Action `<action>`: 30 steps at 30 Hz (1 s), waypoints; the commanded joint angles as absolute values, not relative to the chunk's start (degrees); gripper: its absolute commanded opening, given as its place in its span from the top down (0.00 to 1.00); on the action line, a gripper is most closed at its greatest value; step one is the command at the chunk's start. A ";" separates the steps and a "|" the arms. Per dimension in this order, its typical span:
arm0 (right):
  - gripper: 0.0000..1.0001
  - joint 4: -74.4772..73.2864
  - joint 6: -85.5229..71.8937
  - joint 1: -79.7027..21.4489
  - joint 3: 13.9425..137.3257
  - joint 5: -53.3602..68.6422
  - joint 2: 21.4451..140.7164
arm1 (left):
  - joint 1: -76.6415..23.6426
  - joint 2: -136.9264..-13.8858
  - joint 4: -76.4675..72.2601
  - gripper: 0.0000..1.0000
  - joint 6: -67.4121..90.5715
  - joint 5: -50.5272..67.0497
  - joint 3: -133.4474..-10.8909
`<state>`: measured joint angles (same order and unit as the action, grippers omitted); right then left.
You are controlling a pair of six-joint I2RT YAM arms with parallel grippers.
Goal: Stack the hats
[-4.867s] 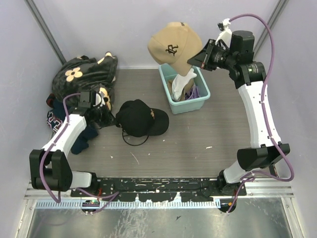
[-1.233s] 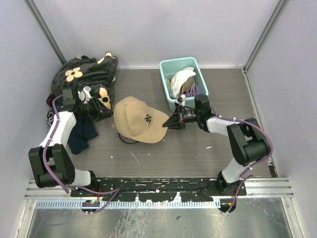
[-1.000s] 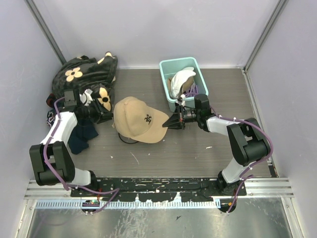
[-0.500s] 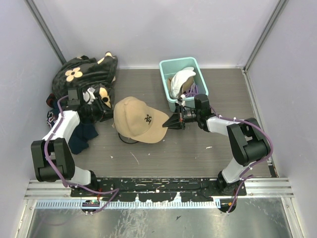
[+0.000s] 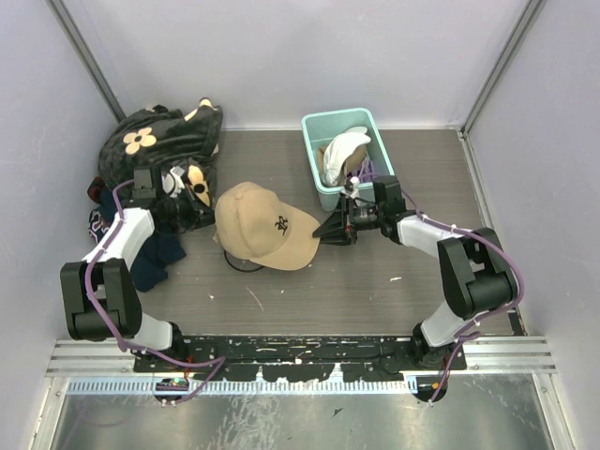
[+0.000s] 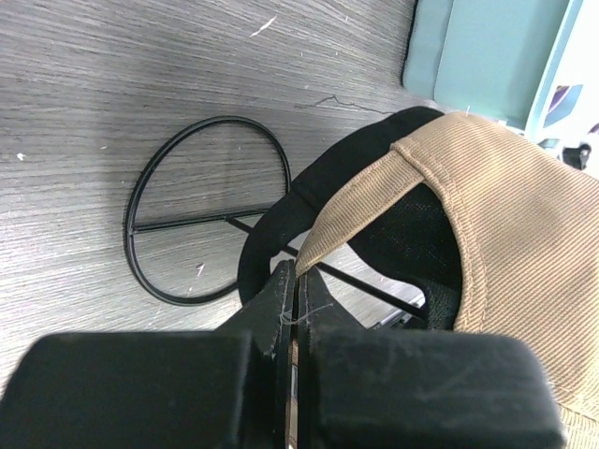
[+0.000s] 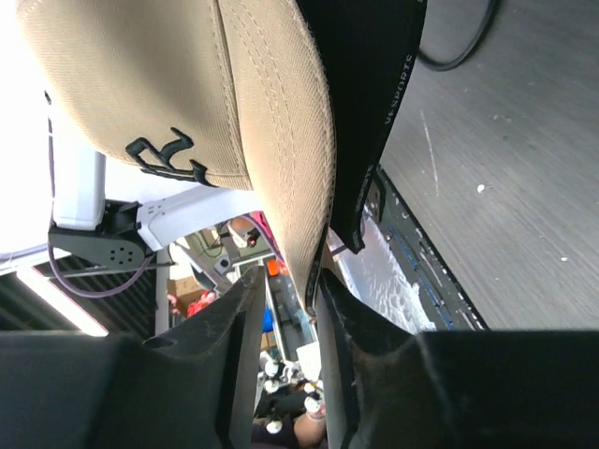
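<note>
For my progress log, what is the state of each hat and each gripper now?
tan fabric baseball cap: upright, seated over the black cap.
black baseball cap: beneath the tan one, on a wire stand.
white cap: in the teal plastic bin, unstacked.
purple cap: in the bin, mostly hidden.
left gripper: shut on the tan cap's back edge.
right gripper: open, tan brim between its fingers.

Evenly, softly lit from overhead in the top view; sharp, with faint shadows on the counter (image 5: 375, 281). Blown out to white along the right wrist view's left edge. Blurred and dark close up around the left gripper (image 6: 294, 281).
</note>
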<state>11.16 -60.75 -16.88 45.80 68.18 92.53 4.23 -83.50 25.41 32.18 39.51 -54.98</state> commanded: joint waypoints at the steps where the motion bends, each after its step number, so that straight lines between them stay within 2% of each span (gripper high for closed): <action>1: 0.61 -0.99 -51.36 -14.06 50.77 65.26 87.70 | 4.24 -84.26 26.56 0.99 30.77 39.02 -56.18; 3: 0.56 -6.27 -47.87 -12.68 52.99 64.41 86.71 | 4.22 -84.31 26.66 0.99 30.63 39.05 -56.24; 10: 0.56 -27.23 -35.74 -10.55 69.24 58.90 85.38 | 4.22 -84.15 27.55 0.99 30.41 39.11 -57.09; 16: 0.56 -43.45 -24.22 -10.56 89.02 39.07 90.43 | 4.22 -83.59 28.30 0.98 29.97 38.82 -56.93; 22: 0.56 -52.70 -20.27 -11.91 101.73 15.28 97.28 | 4.22 -83.36 28.66 0.99 30.06 38.74 -56.84; 25: 0.59 -56.79 -18.60 -13.92 104.91 7.94 101.09 | 4.29 -83.33 29.07 0.98 29.90 38.60 -57.10; 28: 0.65 -57.12 -17.84 -15.88 105.00 5.04 102.56 | 4.28 -83.10 29.46 0.99 29.76 38.37 -57.09; 30: 0.66 -56.91 -17.47 -17.36 105.30 3.54 103.46 | 4.22 -83.09 29.53 0.99 29.74 38.23 -56.92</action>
<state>-53.36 -20.36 -14.50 102.98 12.12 103.18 4.23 -84.05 27.70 30.87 39.05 -55.72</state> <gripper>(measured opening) 0.349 0.037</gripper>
